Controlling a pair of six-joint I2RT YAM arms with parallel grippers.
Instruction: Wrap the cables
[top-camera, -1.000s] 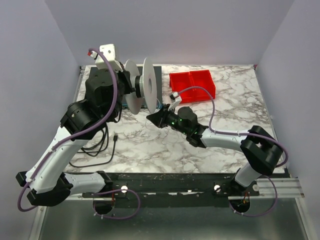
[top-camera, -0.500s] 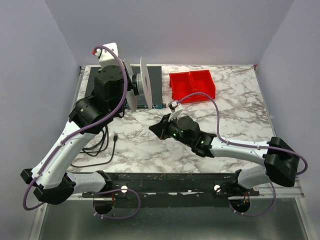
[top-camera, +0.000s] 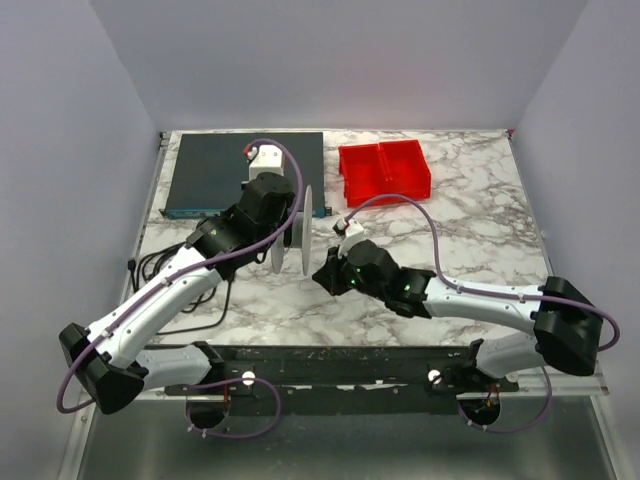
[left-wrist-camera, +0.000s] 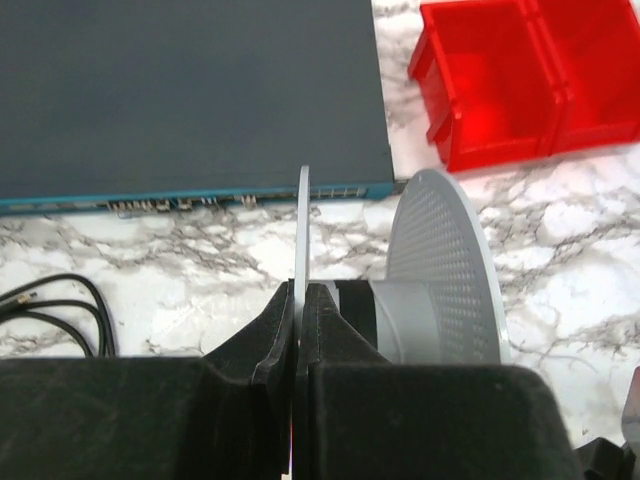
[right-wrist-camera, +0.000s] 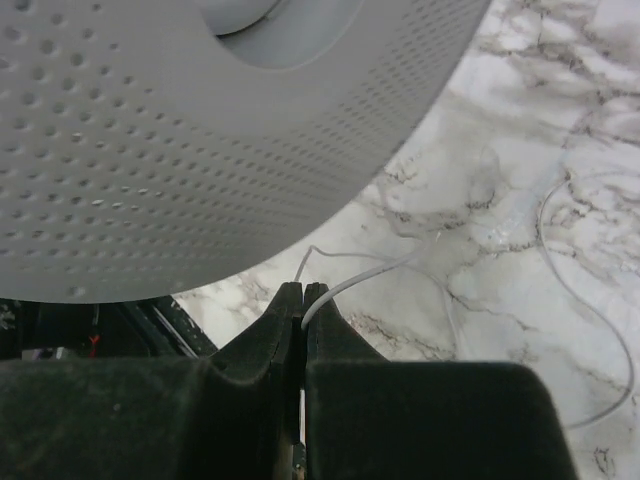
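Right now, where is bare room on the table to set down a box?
Bare table between the red bins and its right edge, beyond the right arm. Crowded at left: black box, black cords, spool; thin cable lies near the right gripper.

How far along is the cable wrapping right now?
Done: the left gripper is clamped on one flange of the grey spool, and the right gripper pinches the thin white cable. In hand: that cable end is held just below the spool. Left: apparently all the winding, since the hub looks bare and cable lies loose on the marble table.
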